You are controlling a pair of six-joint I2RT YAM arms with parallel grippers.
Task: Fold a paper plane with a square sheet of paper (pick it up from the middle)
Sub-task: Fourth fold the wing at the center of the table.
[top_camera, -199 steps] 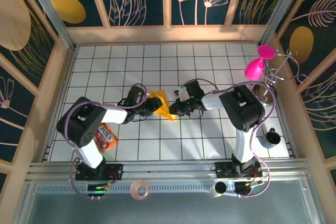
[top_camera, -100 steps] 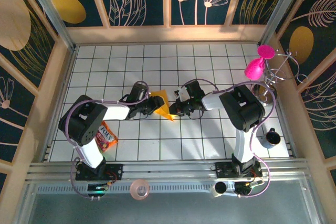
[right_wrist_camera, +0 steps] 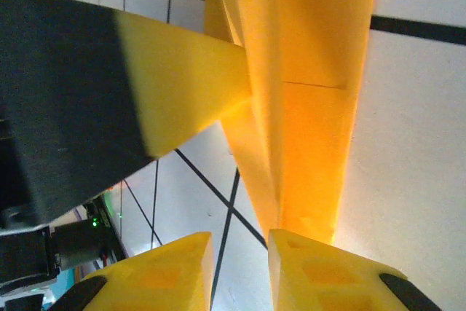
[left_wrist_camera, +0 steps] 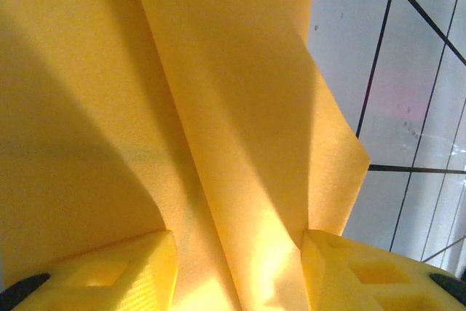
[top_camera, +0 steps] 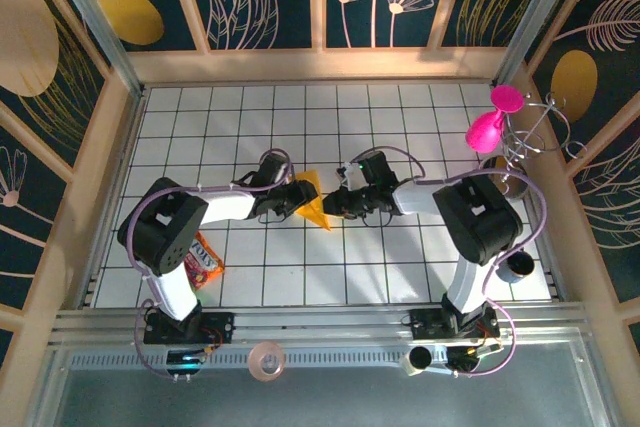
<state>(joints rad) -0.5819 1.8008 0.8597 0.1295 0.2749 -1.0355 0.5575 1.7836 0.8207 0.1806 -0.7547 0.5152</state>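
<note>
The square sheet of paper (top_camera: pixel 313 201), folded into a narrow orange-yellow wedge, stands on edge at the middle of the tiled floor, between the two grippers. My left gripper (top_camera: pixel 291 197) is at its left side. In the left wrist view the paper's flaps (left_wrist_camera: pixel 218 107) spread between the wide-apart fingers of the left gripper (left_wrist_camera: pixel 237 267). My right gripper (top_camera: pixel 334 203) is at the paper's right. In the right wrist view the right gripper (right_wrist_camera: pixel 240 267) is open over bare floor. The paper (right_wrist_camera: pixel 313 107) ends just above its right finger (right_wrist_camera: pixel 328 267). A left finger (right_wrist_camera: pixel 182 71) touches the paper's side.
A snack packet (top_camera: pixel 203 257) lies by the left arm's base. A pink balloon-like figure (top_camera: pixel 488 127) and a wire stand (top_camera: pixel 530 137) are at the right wall, with a black cup (top_camera: pixel 518 265) nearer. A tape roll (top_camera: pixel 266 360) sits on the front rail.
My right gripper's jaws have parted and come off the paper. The left gripper has widened and edged right. The right arm's elbow has swung right.
</note>
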